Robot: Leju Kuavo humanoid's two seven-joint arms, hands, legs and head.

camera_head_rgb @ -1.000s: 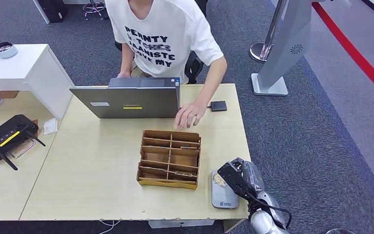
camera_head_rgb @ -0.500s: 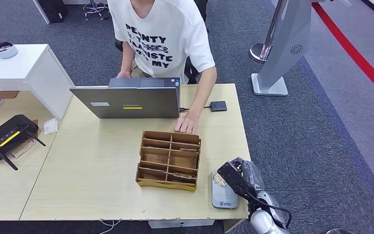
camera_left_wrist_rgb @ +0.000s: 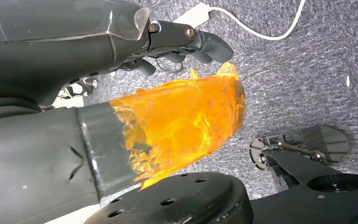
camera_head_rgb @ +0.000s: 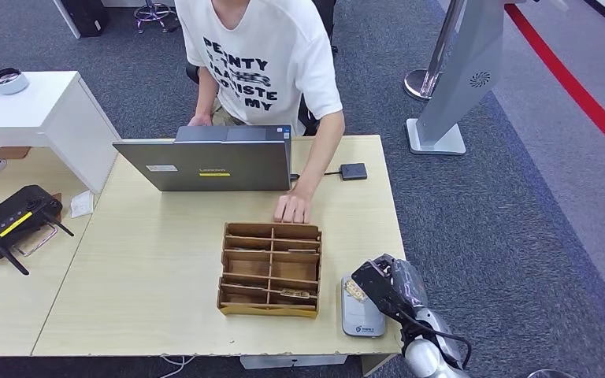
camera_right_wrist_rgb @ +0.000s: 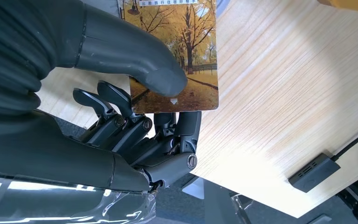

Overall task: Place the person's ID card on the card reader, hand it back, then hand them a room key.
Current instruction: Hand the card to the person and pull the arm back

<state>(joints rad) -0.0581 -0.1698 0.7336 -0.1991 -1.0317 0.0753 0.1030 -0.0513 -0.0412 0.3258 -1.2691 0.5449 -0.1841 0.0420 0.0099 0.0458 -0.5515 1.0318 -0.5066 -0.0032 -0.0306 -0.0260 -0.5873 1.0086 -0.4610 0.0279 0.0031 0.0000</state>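
My right hand (camera_head_rgb: 380, 288) hovers over the table's near right corner, just above the grey card reader (camera_head_rgb: 360, 319). It pinches a card (camera_right_wrist_rgb: 182, 51) printed with autumn trees between the thumb and the fingers (camera_right_wrist_rgb: 121, 116); a corner of the card (camera_head_rgb: 354, 290) peeks out over the reader. A wooden compartment box (camera_head_rgb: 271, 269) holding a few cards stands left of the reader. The person's hand (camera_head_rgb: 291, 209) rests on the box's far edge. My left hand (camera_left_wrist_rgb: 182, 42) hangs over the carpet holding nothing, its thumb wrapped in orange tape (camera_left_wrist_rgb: 186, 116).
An open laptop (camera_head_rgb: 205, 165) stands at the table's far side in front of the seated person (camera_head_rgb: 260, 55). A small black cabled device (camera_head_rgb: 353, 171) lies to the laptop's right. A black controller (camera_head_rgb: 12, 220) lies on the left table. A grey stand (camera_head_rgb: 457, 79) rises at the far right.
The person's hand came down onto the wooden box's far edge and pushed the box toward me. My right hand and the card have stayed in place.
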